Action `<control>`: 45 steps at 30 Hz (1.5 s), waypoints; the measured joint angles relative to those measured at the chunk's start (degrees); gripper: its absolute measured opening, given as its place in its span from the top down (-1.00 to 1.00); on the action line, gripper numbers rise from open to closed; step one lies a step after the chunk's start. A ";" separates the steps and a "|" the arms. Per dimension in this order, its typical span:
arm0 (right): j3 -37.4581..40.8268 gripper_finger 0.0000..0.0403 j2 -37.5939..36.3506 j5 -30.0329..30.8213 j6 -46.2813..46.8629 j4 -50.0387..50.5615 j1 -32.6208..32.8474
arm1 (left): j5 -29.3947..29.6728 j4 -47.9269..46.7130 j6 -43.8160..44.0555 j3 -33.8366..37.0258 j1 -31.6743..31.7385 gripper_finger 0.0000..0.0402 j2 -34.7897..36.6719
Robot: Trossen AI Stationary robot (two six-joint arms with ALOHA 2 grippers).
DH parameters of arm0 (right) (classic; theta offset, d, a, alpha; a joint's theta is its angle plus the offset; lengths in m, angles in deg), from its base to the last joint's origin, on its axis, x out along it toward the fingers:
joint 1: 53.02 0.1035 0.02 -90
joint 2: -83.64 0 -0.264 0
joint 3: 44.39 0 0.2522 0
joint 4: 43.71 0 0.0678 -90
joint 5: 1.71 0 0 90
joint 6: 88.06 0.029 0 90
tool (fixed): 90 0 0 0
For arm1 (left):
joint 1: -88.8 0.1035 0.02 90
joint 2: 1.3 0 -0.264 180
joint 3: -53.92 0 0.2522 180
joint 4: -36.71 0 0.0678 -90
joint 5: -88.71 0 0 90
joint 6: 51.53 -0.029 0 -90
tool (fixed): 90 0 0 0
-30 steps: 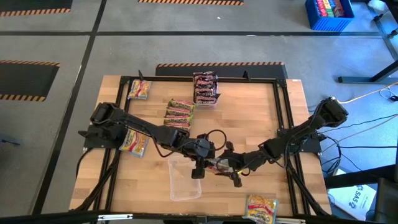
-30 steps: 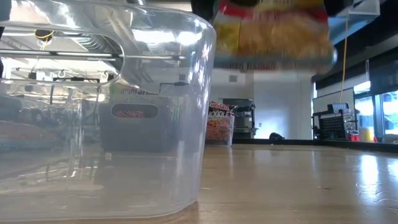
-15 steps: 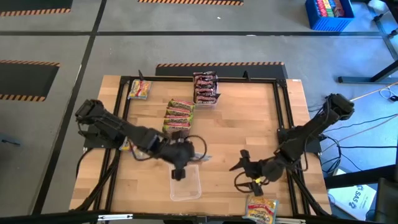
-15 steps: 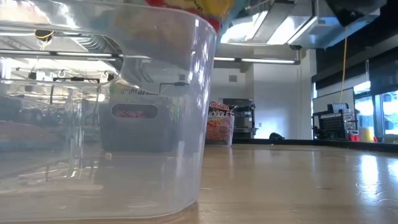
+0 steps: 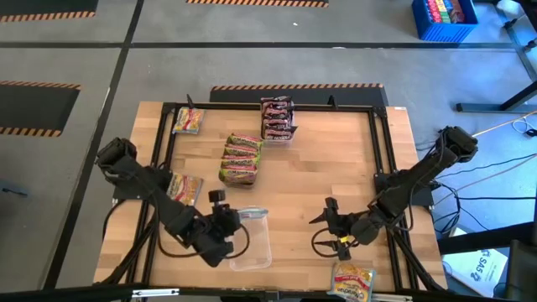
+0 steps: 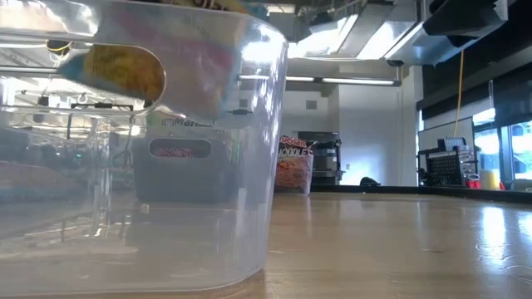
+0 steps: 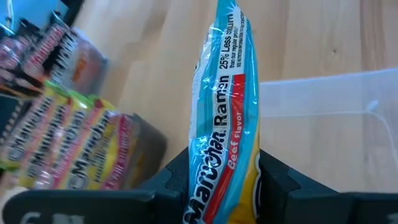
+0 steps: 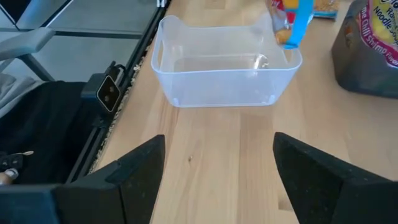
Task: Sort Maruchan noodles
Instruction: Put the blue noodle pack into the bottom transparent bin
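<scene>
The left gripper (image 7: 224, 186), jaws clamped on a blue-and-yellow plastic noodle packet (image 7: 227, 106), holds it edge-up over the clear plastic tray (image 5: 252, 243) for dropping, while the right gripper (image 5: 329, 225) waits wide and empty beside that tray.

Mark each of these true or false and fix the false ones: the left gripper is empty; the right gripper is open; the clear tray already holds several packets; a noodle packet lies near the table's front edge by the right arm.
1. The left gripper is empty. False: it is shut on a blue-edged Maruchan packet, held edge-up beside the clear tray.
2. The right gripper is open. True: its fingers stand wide apart with nothing between them.
3. The clear tray already holds several packets. False: the right wrist view shows its floor bare.
4. A noodle packet lies near the table's front edge by the right arm. True.
</scene>
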 joint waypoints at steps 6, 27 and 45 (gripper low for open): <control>0.00 -0.39 0.00 0.44 -0.02 -0.04 0.00 | 1.01 8.21 0.29 4.61 -0.56 0.49 -0.09; 0.00 -0.39 0.13 1.53 -0.20 0.00 -0.05 | 3.90 24.37 -0.67 16.11 1.81 0.50 -0.09; 0.00 -0.39 4.11 2.56 0.76 -0.07 -0.05 | 2.76 35.46 0.26 23.54 3.31 0.53 -0.09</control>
